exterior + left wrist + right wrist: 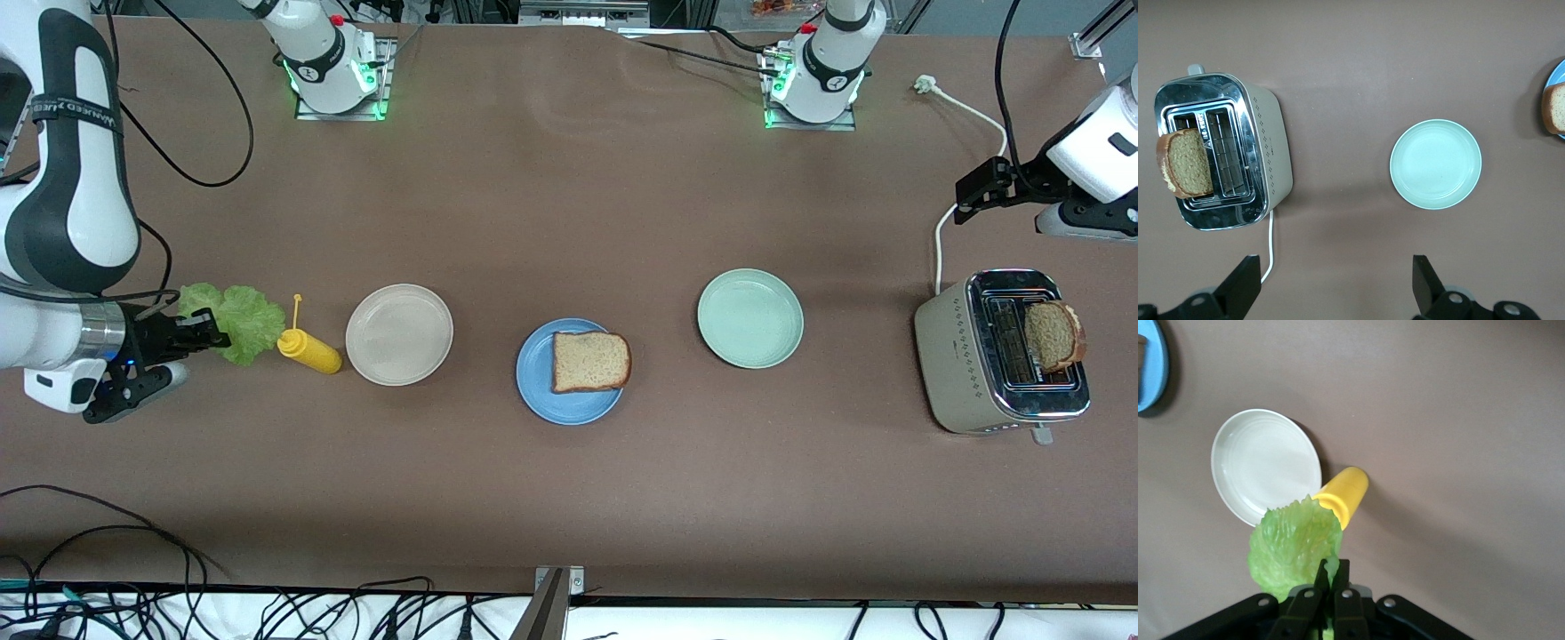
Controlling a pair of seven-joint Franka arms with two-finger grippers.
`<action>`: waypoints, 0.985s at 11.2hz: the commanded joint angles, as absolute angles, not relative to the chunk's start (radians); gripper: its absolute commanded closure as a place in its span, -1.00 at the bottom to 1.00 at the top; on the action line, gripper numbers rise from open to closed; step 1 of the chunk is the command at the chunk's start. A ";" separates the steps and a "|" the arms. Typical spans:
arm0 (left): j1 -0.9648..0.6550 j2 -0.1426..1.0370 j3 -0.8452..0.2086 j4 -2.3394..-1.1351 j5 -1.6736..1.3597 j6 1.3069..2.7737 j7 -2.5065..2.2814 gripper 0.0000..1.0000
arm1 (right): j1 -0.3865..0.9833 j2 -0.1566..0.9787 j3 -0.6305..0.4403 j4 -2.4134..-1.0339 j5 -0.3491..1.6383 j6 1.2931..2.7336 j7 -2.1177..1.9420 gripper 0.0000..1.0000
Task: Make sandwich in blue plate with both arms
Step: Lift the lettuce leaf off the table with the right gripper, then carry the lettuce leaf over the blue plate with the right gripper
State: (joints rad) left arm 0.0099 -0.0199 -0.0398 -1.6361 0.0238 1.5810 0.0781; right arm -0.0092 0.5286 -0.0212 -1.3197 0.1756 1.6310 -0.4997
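Front view gives you the whole table: your right gripper is up in the air at the right arm's end of the table, fingers pinched together on the lettuce leaf, which hangs over the tabletop beside the yellow squeeze bottle. That bottle stands upright, just beside the beige plate. Toward the middle sits the blue plate with one bread slice lying flat on it, reaching the rim on the side toward the left arm's end. The pale green plate sits between the blue plate and the toaster. A second bread slice leans out of the toaster's slot, tilted rather than upright; whether it rests on the chrome top you can't quite tell.

Your left gripper waits with its fingers wide apart and nothing between them, hovering over bare table near the toaster's white cord. From the right wrist view, the leaf covers part of the bottle and the edge of the beige plate.
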 commanded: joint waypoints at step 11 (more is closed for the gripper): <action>-0.002 -0.011 -0.037 -1.626 0.017 1.623 0.095 -1.00 | 0.372 0.615 -0.015 -1.161 0.239 1.659 0.302 1.00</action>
State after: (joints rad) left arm 0.0000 -0.0188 -0.0408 -1.6357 0.0238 1.6070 0.0781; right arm 0.3142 0.5451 -0.0042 -1.2309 0.2183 1.6170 0.1783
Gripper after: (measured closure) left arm 0.000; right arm 0.960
